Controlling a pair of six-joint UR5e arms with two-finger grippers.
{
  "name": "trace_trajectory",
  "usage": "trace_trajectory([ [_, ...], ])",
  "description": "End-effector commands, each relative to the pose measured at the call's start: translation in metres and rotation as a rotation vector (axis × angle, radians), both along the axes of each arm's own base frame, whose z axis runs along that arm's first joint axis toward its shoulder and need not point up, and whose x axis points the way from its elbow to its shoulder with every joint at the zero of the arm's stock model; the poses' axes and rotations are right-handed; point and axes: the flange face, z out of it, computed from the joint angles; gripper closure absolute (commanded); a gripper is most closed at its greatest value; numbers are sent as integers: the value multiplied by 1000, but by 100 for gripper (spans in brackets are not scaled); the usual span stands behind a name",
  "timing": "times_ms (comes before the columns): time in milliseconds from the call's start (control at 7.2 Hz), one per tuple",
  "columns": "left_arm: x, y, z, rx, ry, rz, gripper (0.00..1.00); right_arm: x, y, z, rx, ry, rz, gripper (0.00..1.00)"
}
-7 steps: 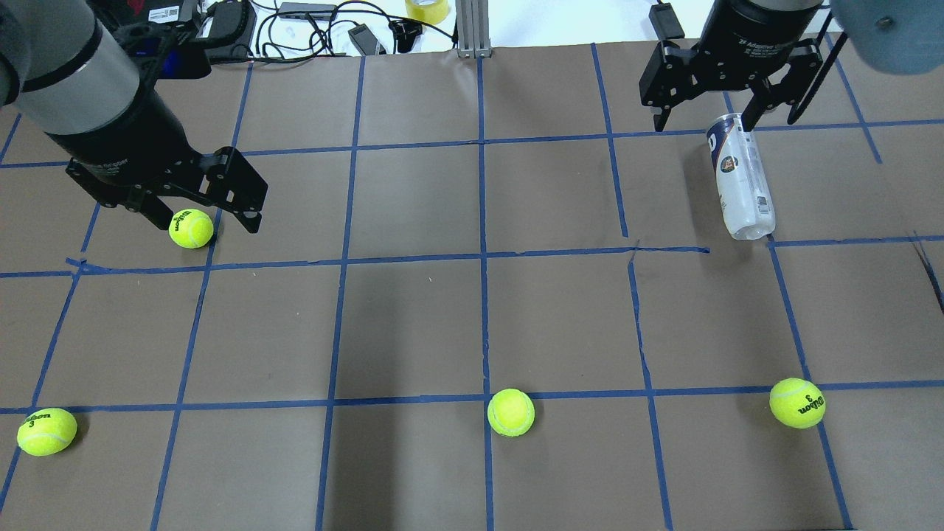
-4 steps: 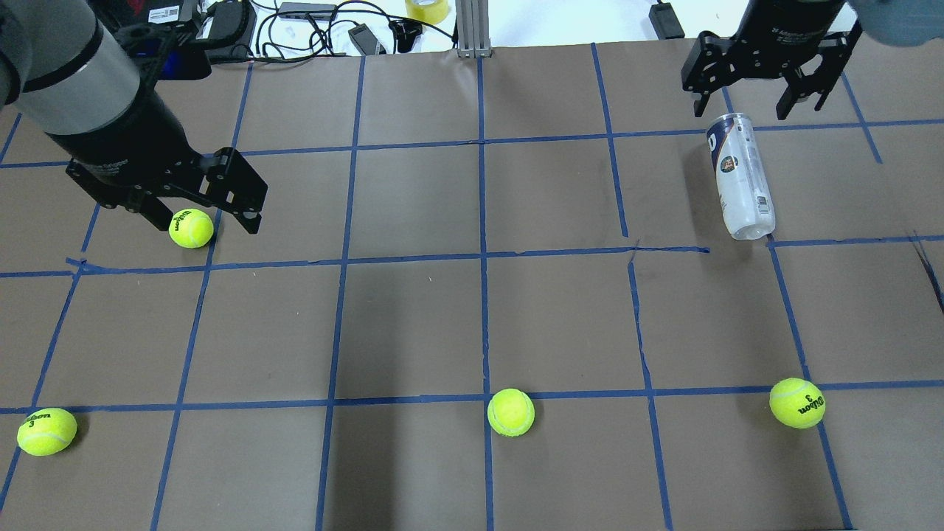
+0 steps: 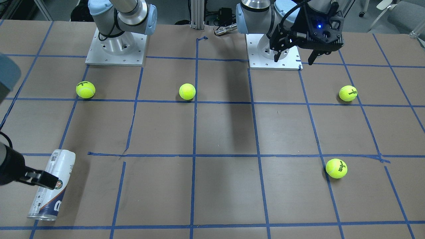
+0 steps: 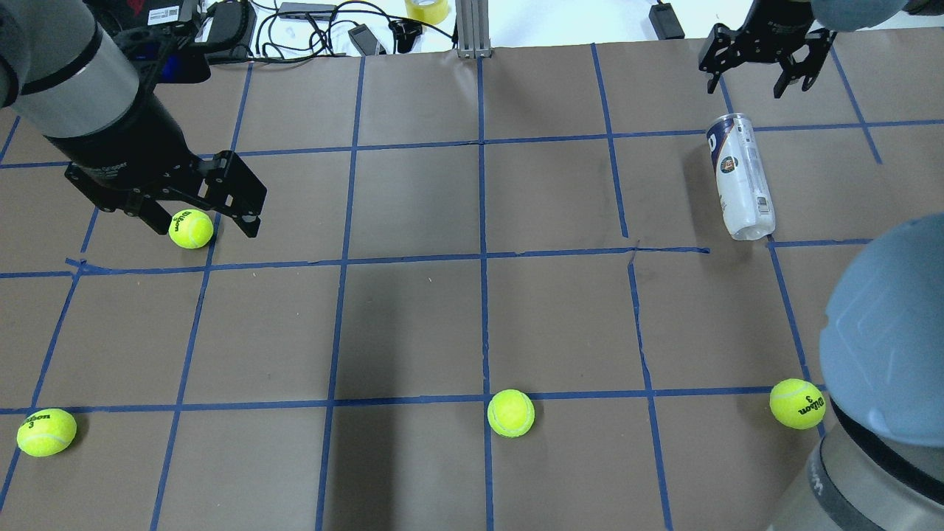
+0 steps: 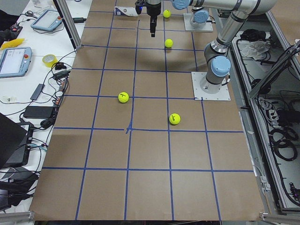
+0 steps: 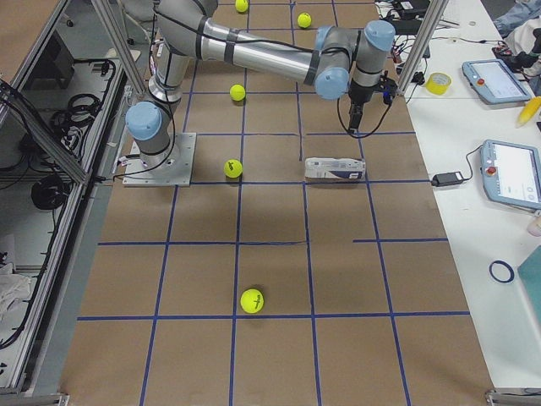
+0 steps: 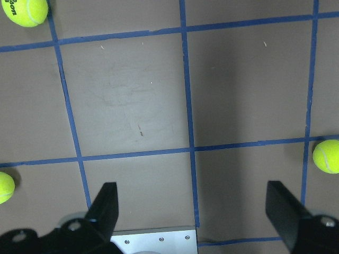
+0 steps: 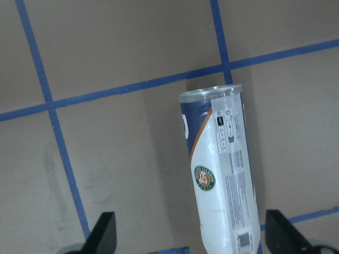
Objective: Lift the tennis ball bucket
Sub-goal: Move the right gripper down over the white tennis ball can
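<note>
The tennis ball bucket [image 4: 741,181] is a clear can with a white and navy label. It lies on its side on the brown table at the far right, and shows in the front view [image 3: 49,189], the right side view [image 6: 336,170] and the right wrist view [image 8: 222,180]. My right gripper [image 4: 745,90] is open and empty. It hangs above the can and does not touch it [image 8: 190,216]. My left gripper [image 4: 205,227] is open and empty, high over the table near its base [image 3: 293,60].
Several yellow tennis balls lie on the table: one under my left gripper [image 4: 191,228], one near left [image 4: 46,431], one near middle [image 4: 510,413], one near right [image 4: 797,403]. My right arm's elbow [image 4: 885,346] fills the near right corner. Cables [image 4: 310,29] lie past the far edge.
My right gripper has come down towards the can, staying open. The right arm's elbow has come into view at the near right. The left arm has barely moved.
</note>
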Motion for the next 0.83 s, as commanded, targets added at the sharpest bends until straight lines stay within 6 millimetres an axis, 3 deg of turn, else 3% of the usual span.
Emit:
trace_trajectory([
  [0,0,0,0,1,0,0,0,-11,-29,-55,-29,13,-4,3],
  [139,0,0,0,1,0,0,0,-31,-34,-71,-22,10,-15,3],
  [694,0,0,-1,3,-2,0,0,-51,-44,-122,3,-5,62,2],
])
